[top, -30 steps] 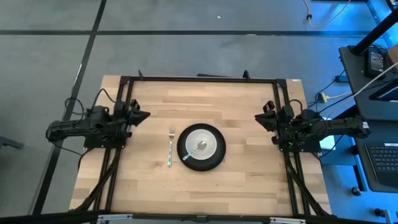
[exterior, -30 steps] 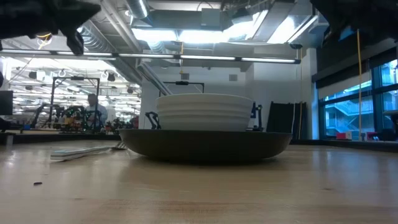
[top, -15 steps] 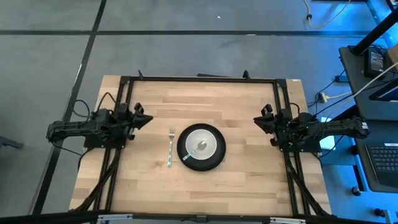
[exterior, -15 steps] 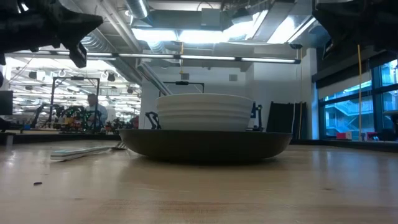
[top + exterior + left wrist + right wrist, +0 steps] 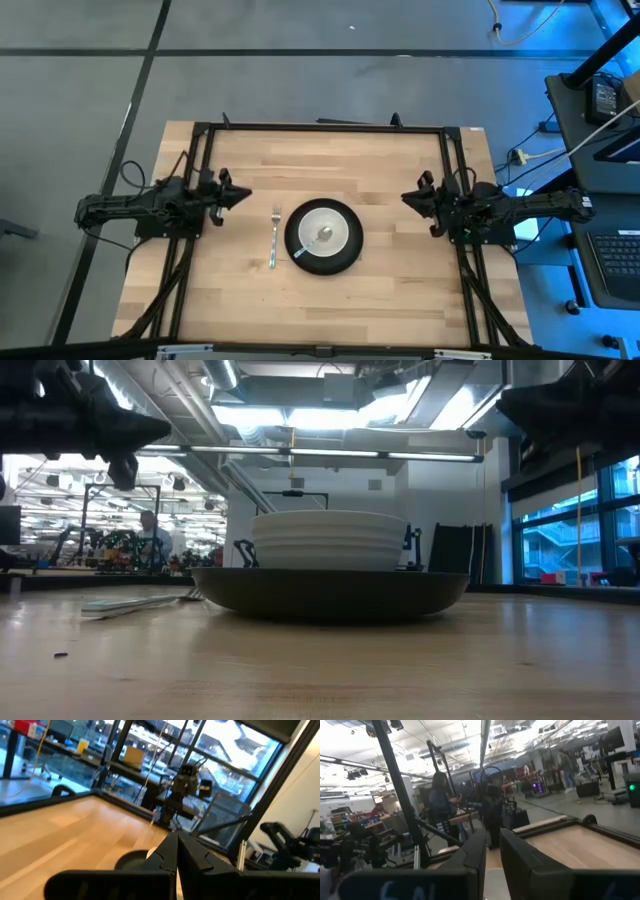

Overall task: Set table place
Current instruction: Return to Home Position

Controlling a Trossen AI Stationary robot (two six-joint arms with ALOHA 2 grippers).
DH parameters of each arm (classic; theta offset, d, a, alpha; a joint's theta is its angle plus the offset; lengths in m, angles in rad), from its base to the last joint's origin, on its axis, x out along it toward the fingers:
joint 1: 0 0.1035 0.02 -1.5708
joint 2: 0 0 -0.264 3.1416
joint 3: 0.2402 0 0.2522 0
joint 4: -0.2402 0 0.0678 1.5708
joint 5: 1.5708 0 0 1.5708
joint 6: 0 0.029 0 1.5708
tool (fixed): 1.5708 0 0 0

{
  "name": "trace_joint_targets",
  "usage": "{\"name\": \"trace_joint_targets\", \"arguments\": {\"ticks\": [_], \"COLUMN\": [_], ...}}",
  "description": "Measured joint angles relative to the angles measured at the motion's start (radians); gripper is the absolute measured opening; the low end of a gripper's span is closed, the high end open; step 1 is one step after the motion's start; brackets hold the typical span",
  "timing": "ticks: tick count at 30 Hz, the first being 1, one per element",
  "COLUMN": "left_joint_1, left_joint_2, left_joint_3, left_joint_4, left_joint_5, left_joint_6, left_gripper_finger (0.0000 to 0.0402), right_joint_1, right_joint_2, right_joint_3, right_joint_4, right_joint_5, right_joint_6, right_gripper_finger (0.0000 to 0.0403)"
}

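Above the worktop's (image 5: 380,160) side edges I am holding my left pincer (image 5: 240,192) closed and my right pincer (image 5: 406,196) slightly parted, both empty, while at centre the black plate (image 5: 350,258) is carrying a white bowl (image 5: 336,226), fork (image 5: 273,240) lying just left, spoon (image 5: 316,241) resting inside.

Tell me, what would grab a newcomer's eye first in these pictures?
First, the place setting in the middle of the wooden table: a white bowl with a spoon in it sits on a black plate, and a fork lies beside the plate on the left arm's side. Then the two dark arms flanking it, with the left end effector and the right end effector raised near the table's sides, pointing inward.
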Motion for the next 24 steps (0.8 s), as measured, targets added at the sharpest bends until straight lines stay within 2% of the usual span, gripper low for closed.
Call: {"name": "trace_joint_targets", "arguments": {"ticks": [5, 10, 15, 24], "left_joint_1": [0.0, 0.0, 0.0, 0.0], "left_joint_2": [0.0, 0.0, 0.0, 0.0], "left_joint_3": [0.0, 0.0, 0.0, 0.0], "left_joint_4": [-0.031, -0.038, -0.041, -0.041], "left_joint_5": [0.0, 0.002, 0.003, 0.003], "left_joint_6": [-0.015, -0.025, -0.026, -0.025], "left_gripper_finger": [0.0, 0.0, 0.0, 0.0], "right_joint_1": [0.0, 0.001, 0.001, 0.0], "right_joint_2": [0.0, 0.0, 0.0, 0.002], "right_joint_3": [0.0, 0.0, 0.0, 0.0], "right_joint_4": [-0.039, -0.128, -0.142, -0.144], "right_joint_5": [-0.003, -0.074, -0.038, -0.036], "right_joint_6": [0.026, 0.048, 0.077, 0.073], "right_gripper_finger": [0.0058, 0.0058, 0.0058, 0.0058]}}
